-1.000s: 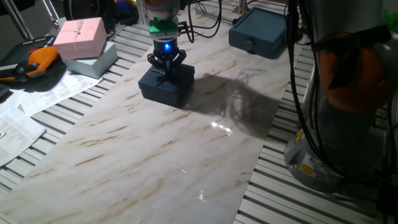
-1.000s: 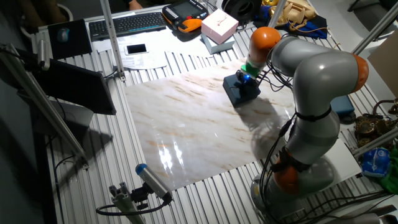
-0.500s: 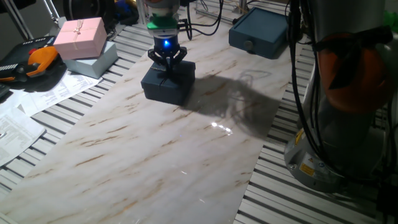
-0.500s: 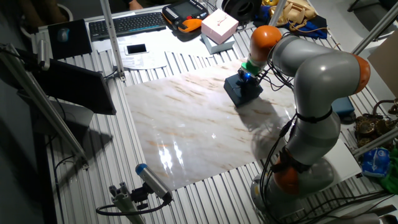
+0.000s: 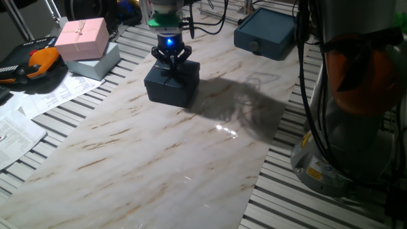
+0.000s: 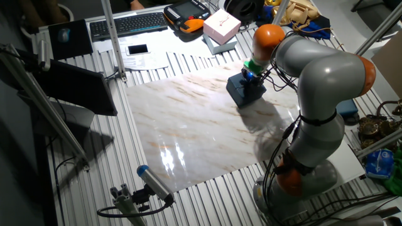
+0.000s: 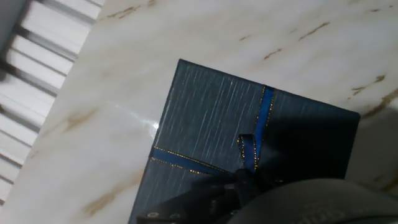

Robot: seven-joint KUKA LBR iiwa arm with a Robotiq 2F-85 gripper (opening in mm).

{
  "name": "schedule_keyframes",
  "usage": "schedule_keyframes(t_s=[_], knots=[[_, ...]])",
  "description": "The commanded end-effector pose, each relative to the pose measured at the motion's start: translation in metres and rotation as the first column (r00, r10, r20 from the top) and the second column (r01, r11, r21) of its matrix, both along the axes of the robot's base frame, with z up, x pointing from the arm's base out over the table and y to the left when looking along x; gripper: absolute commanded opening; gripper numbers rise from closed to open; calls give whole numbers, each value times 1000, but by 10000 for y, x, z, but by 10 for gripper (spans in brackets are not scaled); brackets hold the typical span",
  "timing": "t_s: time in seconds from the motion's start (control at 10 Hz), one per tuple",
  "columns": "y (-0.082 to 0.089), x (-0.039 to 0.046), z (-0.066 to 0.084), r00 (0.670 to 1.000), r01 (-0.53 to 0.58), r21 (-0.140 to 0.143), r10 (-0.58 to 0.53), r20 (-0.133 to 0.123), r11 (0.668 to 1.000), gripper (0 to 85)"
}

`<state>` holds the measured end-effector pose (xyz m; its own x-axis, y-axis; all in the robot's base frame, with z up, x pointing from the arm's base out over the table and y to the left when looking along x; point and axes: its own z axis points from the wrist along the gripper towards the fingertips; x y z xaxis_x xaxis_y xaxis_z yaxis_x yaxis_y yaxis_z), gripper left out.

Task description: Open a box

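Note:
The small dark navy box (image 5: 170,86) stands on the marble board, lid on, with a thin blue ribbon (image 7: 260,124) crossing the lid. It also shows in the other fixed view (image 6: 245,92) and fills the lower middle of the hand view (image 7: 205,118). My gripper (image 5: 170,67) points straight down on the middle of the lid. Its fingers are drawn together at the ribbon's bow. In the hand view the gripper (image 7: 244,186) is a dark blur over the bow. In the other fixed view the gripper (image 6: 249,78) sits on top of the box. No white insert shows.
A pink gift box (image 5: 82,36) lies on a grey box at the back left, beside papers (image 5: 25,108) and an orange tool (image 5: 41,62). A larger blue case (image 5: 264,37) sits at the back right. The arm's base (image 5: 356,95) stands at the right.
My gripper has risen slightly and its fingers have drawn closer together. The box has shifted a little up and to the right in the fixed view.

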<state>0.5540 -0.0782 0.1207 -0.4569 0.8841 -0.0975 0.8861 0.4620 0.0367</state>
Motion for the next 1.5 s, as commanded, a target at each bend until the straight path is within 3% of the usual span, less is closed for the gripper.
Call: schedule_keyframes(t_s=[0.0, 0.6, 1.0, 1.4], knots=[[18, 10, 55, 1000, 4, 7, -4, -9, 1000, 0], [152, -7, 197, 999, 42, 44, -41, -32, 998, 0], [358, -47, 318, 997, 58, 35, -57, -46, 998, 0], [489, -87, 337, 998, 29, 50, -26, -64, 998, 0]])
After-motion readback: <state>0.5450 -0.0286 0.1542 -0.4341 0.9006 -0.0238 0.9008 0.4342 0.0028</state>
